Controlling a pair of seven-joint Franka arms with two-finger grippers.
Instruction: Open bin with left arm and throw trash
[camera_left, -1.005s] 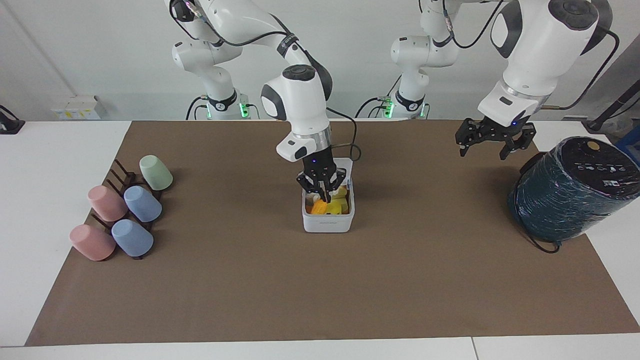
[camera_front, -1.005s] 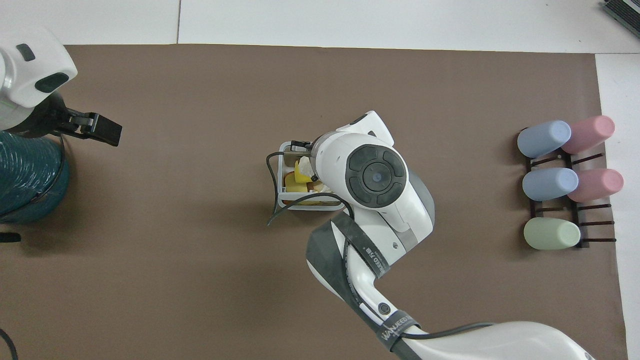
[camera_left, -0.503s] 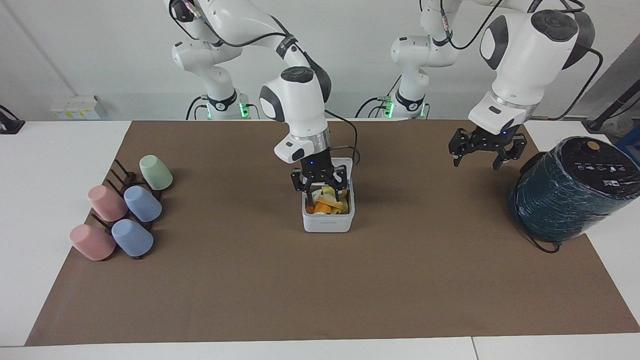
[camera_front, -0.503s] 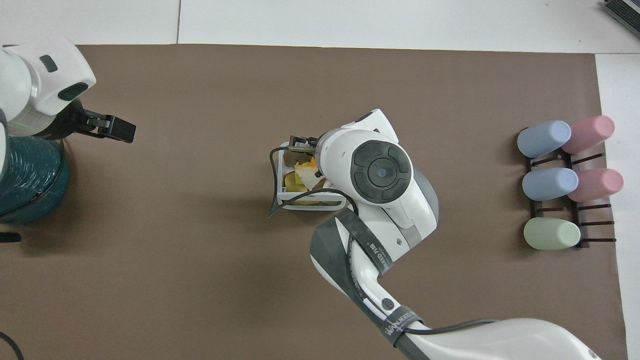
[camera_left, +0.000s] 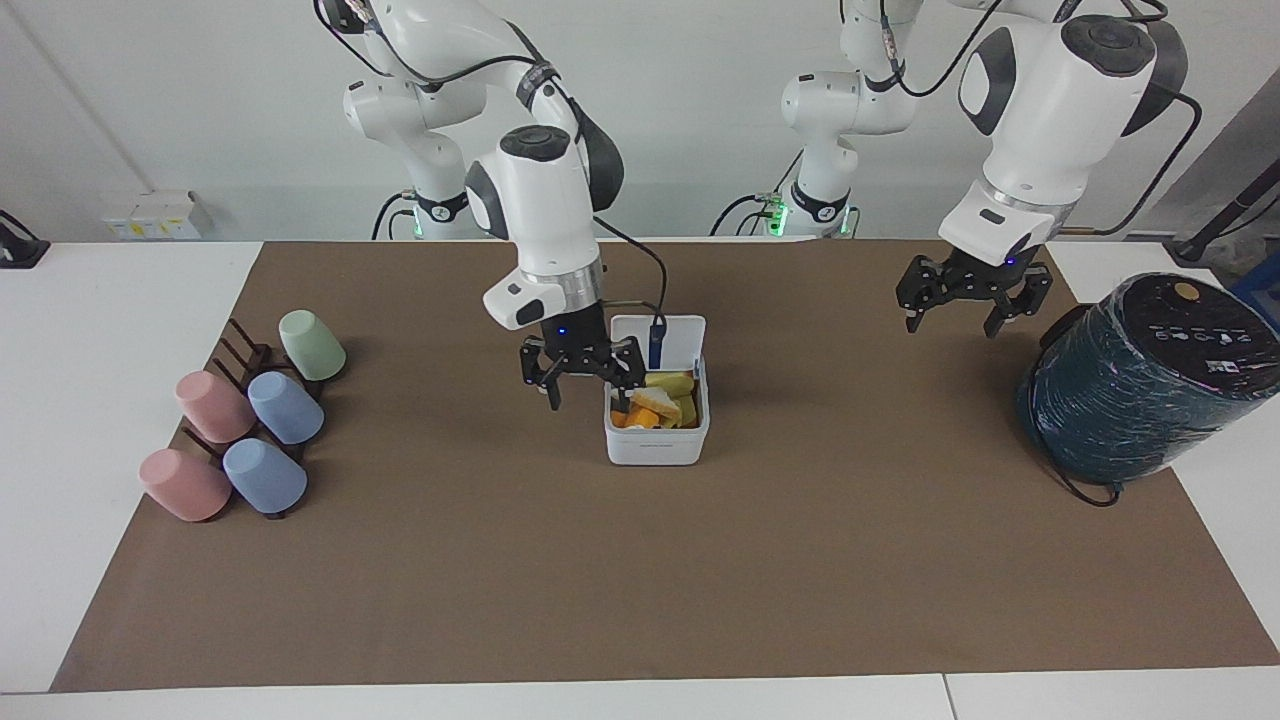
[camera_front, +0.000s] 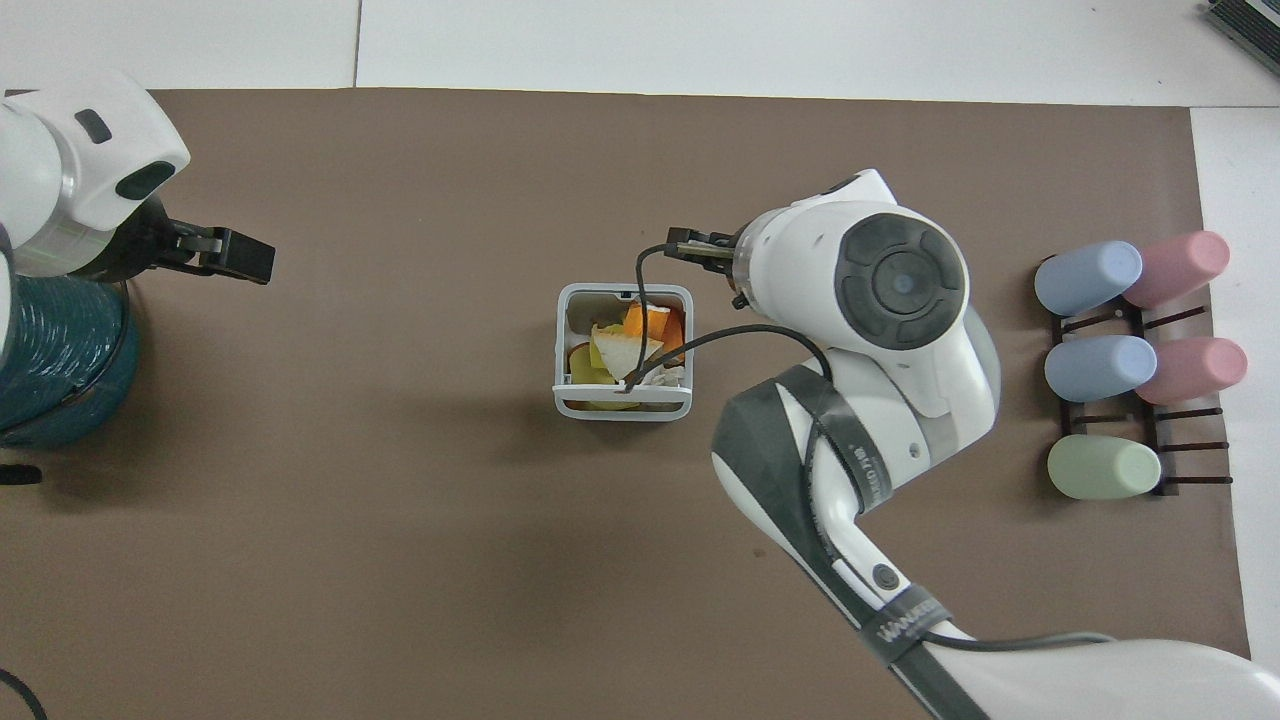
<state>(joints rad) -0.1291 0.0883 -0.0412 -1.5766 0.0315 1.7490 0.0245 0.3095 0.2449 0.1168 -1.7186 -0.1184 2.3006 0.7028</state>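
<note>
Right claw (camera_left: 585, 375) spread beside bin (camera_left: 656, 440) rim, left claw (camera_left: 965, 300) spread over bare mat (camera_left: 640, 580)

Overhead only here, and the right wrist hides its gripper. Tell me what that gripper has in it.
Observer: Nothing. The right gripper is open and empty, in the air beside the bin, toward the right arm's end.
Operator: Report the lid.
Observer: The lid stands upright, open, at the bin's edge nearer the robots.
Operator: Now the left gripper.
Observer: The left gripper is open and empty, over the mat beside the teal cylinder.
</note>
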